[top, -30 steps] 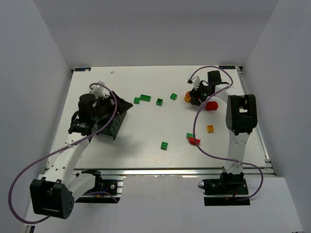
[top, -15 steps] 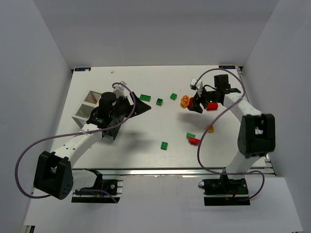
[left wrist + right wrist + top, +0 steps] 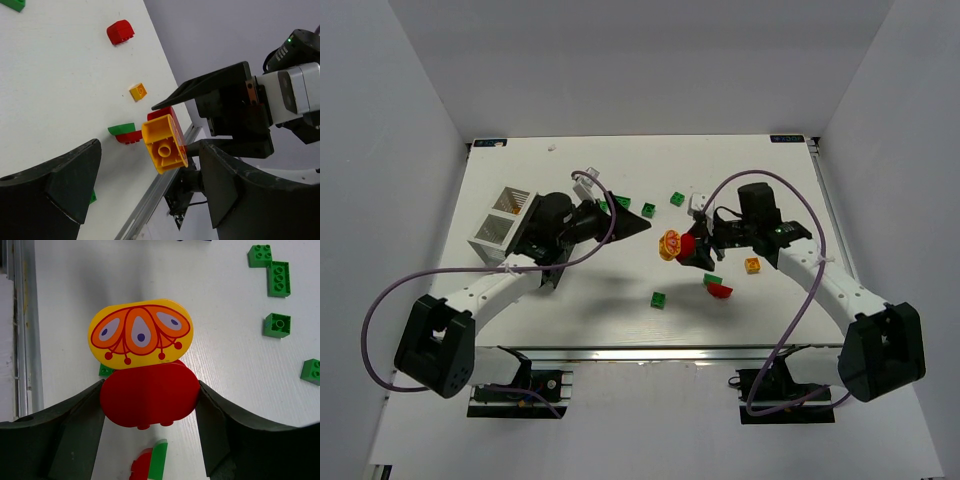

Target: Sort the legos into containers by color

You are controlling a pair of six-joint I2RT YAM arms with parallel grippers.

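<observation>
Shiny moulded plastic on a matt white bench [image 3: 640, 165]

The red brick [image 3: 150, 400] and the yellow piece [image 3: 140, 332] stacked on it are smooth, glossy plastic, the yellow face printed with an orange-and-red pattern; the green legos [image 3: 279, 279] show the same gloss. The bench is faintly streaked and is edged on the near side by a bare metal rail [image 3: 650, 353]. The right tool [image 3: 150, 390] and the left tool [image 3: 149, 150] are matt black, probably plastic. The white containers [image 3: 490, 235] at the left look like matt plastic too, though they are small in view.
</observation>
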